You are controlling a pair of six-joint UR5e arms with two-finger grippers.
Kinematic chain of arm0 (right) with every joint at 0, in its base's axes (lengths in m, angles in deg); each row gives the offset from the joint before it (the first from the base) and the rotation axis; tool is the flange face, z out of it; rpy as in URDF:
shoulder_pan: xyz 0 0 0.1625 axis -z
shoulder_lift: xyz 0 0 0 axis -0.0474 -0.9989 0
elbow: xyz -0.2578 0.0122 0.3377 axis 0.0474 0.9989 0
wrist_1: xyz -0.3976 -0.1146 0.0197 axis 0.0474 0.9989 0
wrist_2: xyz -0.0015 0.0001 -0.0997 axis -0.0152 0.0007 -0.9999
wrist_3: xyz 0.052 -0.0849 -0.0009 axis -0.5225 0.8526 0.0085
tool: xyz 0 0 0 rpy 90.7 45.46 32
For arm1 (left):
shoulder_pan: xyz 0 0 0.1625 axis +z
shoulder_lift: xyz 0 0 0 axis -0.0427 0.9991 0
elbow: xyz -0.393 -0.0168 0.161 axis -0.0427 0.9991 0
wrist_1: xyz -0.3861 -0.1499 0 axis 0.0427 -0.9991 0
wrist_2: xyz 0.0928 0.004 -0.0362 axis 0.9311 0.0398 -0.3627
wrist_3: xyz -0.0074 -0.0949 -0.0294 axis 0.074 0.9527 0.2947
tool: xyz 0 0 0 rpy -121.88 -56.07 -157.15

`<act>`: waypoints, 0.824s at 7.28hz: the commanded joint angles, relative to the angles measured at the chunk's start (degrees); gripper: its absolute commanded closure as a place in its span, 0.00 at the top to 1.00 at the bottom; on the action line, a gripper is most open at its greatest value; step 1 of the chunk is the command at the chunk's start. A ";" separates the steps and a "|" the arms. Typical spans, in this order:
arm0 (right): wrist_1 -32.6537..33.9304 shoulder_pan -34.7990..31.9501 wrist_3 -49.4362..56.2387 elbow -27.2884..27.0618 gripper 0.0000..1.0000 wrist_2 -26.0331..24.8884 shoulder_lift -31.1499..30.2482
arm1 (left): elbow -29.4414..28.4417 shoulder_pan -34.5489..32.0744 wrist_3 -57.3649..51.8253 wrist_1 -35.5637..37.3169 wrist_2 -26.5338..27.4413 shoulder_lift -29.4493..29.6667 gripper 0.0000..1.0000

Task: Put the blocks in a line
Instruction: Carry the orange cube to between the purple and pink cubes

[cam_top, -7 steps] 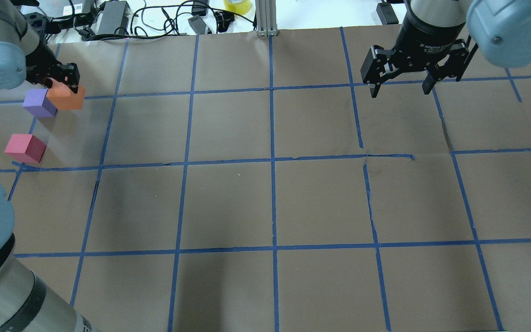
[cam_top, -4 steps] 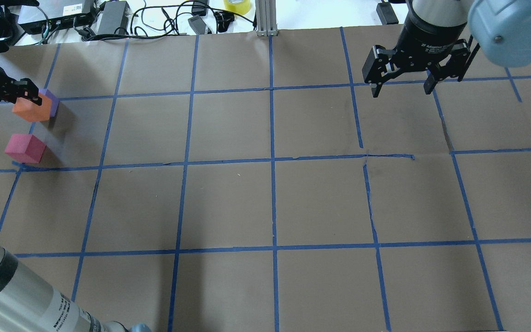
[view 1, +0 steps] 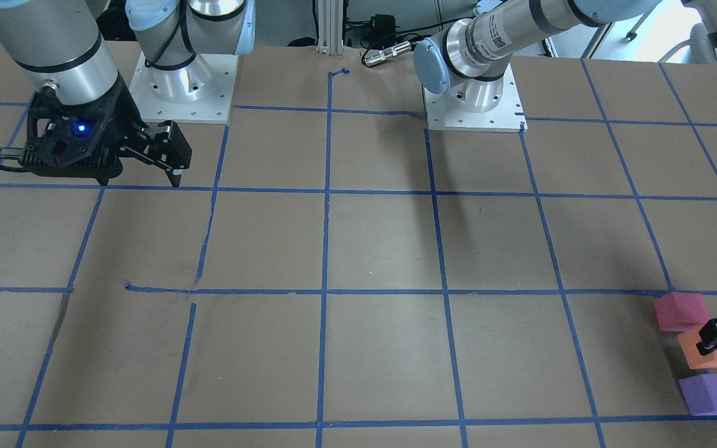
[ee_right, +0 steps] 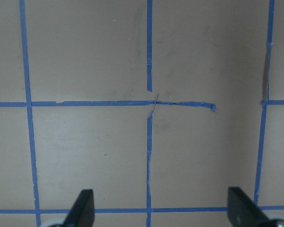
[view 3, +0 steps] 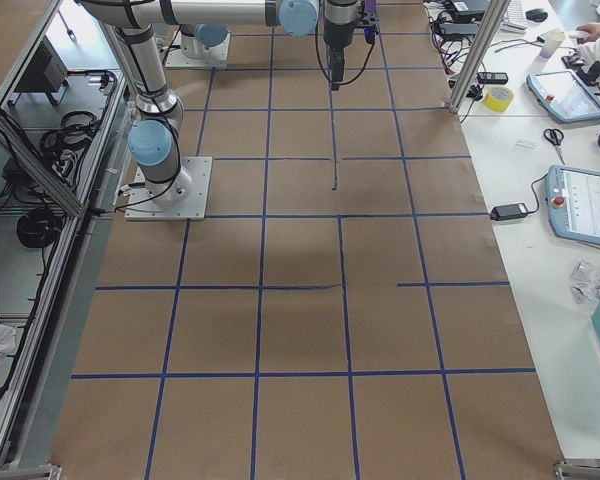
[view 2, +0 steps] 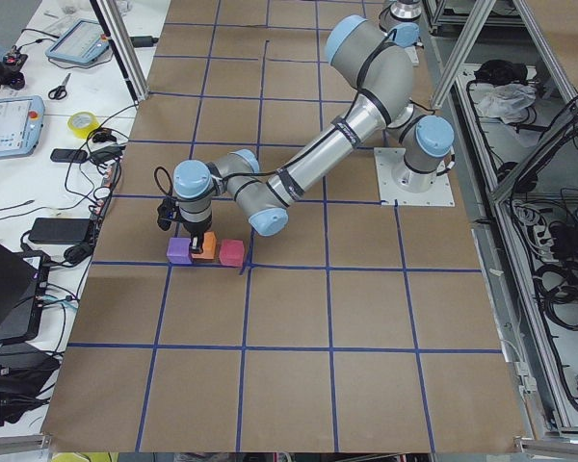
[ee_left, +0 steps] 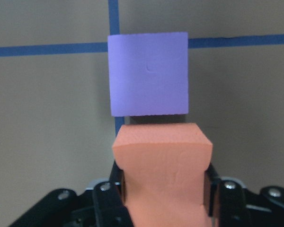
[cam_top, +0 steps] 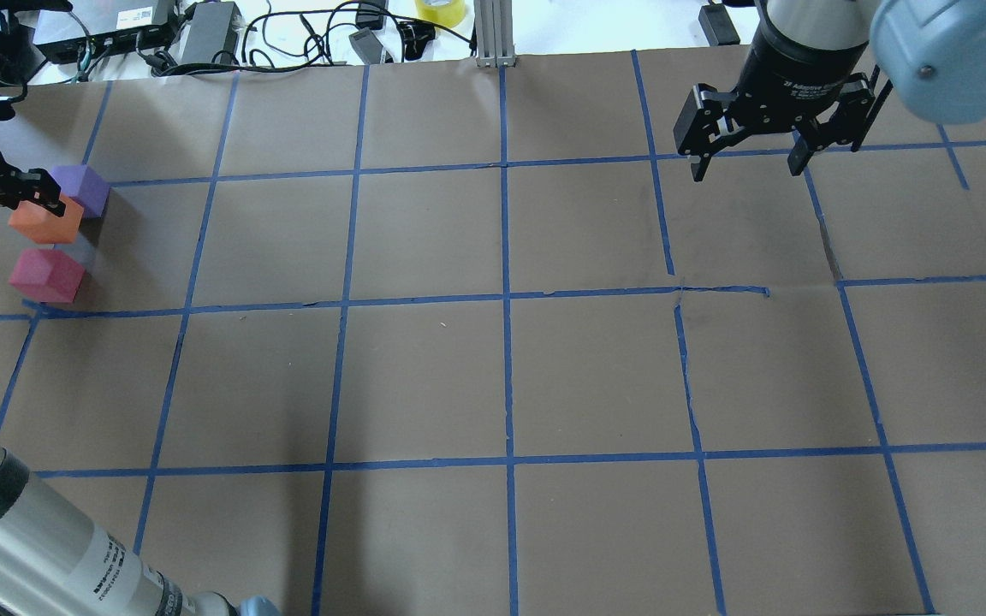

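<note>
Three foam blocks stand in a short row at the table's far left. The purple block (cam_top: 82, 190) (ee_left: 149, 73) is farthest, the pinkish-red block (cam_top: 46, 275) (view 1: 681, 311) nearest the robot. My left gripper (cam_top: 41, 204) (view 1: 716, 339) is shut on the orange block (cam_top: 44, 222) (ee_left: 163, 165) (view 1: 710, 359) and holds it low in the gap between them. I cannot tell whether it rests on the table. My right gripper (cam_top: 745, 161) (ee_right: 162, 213) is open and empty, high over the right of the table.
Blue tape lines (cam_top: 506, 295) grid the brown table paper. Cables, power bricks and a yellow tape roll (cam_top: 440, 10) lie past the far edge, by an aluminium post (cam_top: 493, 34). The arm bases (view 1: 473, 102) stand on the robot's side.
My left gripper has carried the orange block from the right of the purple block, across it, leftward and toward the robot, down between the purple and pinkish-red blocks. The right arm has barely moved.
</note>
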 commanded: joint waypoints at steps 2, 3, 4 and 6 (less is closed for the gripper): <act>0.09 0.06 0.03 -0.63 1.00 0.00 -0.09 | -0.10 0.06 0.61 -0.09 3.56 1.16 0.00; 0.09 0.06 0.03 -0.63 1.00 0.00 -0.09 | -0.02 0.06 0.61 -0.09 3.06 1.52 0.00; 0.09 0.06 0.03 -0.63 1.00 0.00 -0.09 | 0.07 0.06 0.53 -0.18 2.97 1.95 0.00; 0.08 0.06 0.03 -0.63 1.00 0.00 -0.09 | 0.07 -0.03 0.44 -0.18 2.10 2.57 0.00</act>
